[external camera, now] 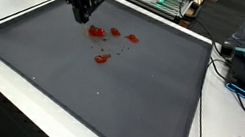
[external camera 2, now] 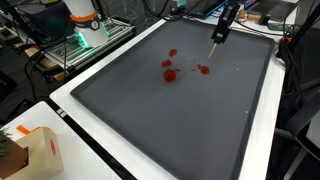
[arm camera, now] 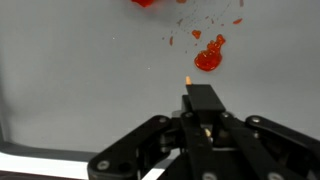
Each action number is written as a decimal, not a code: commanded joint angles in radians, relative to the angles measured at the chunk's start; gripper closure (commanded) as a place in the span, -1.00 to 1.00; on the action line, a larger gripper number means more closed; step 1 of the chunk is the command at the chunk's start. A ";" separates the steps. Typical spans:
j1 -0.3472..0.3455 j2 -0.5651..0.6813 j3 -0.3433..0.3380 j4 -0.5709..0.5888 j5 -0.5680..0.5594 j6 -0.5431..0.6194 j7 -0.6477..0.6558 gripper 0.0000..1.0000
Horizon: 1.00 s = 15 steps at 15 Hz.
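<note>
Apparently the pincer is clenched on a slim tool with an orange tip, though the views are too soft to say what sort of tool it is. In that exterior view it sits in the upper right of the frame, the tool slanting down and left toward a grey mat that covers most of the white tabletop. A scatter of red blotches lies on the mat in the upper middle of both exterior views. In the wrist view the nearest red blotch lies just ahead of the tool's tip, up the frame and slightly right. The tool's long axis points to the left of it, tip and blotch near but apart. The tip is held above the mat, not touching it.
</note>
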 commanded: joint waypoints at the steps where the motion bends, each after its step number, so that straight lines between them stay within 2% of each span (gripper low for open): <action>1: -0.051 -0.027 0.019 -0.075 0.043 0.019 -0.100 0.94; 7: -0.114 -0.065 0.018 -0.201 0.093 0.033 -0.223 0.94; 15: -0.160 -0.091 0.012 -0.296 0.114 0.025 -0.276 0.94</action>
